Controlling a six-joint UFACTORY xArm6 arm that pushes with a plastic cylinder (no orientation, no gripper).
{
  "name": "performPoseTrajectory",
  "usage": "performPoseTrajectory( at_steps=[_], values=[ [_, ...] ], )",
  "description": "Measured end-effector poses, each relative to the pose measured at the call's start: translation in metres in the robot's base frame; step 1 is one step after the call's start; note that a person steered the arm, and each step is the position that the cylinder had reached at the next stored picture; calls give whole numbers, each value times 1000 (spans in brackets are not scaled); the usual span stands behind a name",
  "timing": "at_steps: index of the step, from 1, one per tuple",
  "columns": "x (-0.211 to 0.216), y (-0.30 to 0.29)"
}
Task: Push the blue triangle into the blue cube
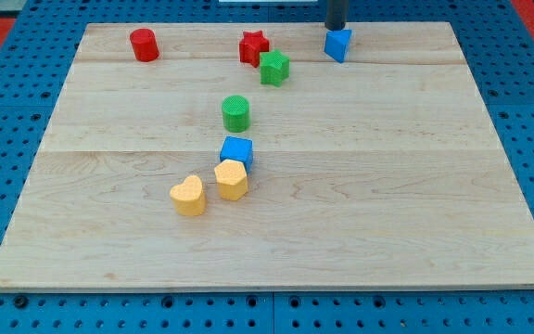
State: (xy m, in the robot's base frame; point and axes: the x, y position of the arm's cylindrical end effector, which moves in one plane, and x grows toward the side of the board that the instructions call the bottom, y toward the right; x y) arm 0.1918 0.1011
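Observation:
The blue triangle (pixel 338 44) sits near the top edge of the wooden board (pixel 406 186), right of centre. My tip (pixel 336 28) stands just above it at the view's top, touching or nearly touching its far side. The blue cube (pixel 236 151) lies near the board's middle, well down and to the left of the triangle.
A green star (pixel 273 68) and a red star (pixel 253 47) lie left of the triangle. A green cylinder (pixel 235 113) stands just above the cube. A yellow heart and a yellow hexagon lie below it. A red cylinder (pixel 144 44) is at top left.

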Motion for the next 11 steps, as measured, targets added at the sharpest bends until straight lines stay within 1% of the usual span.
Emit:
performPoseTrajectory(
  at_steps=[2,4,6,8,9,10,11],
  values=[
    [1,23],
    [0,22],
    [14,23],
    [9,17],
    [15,11],
    [31,0],
    [66,-30]
  ],
)
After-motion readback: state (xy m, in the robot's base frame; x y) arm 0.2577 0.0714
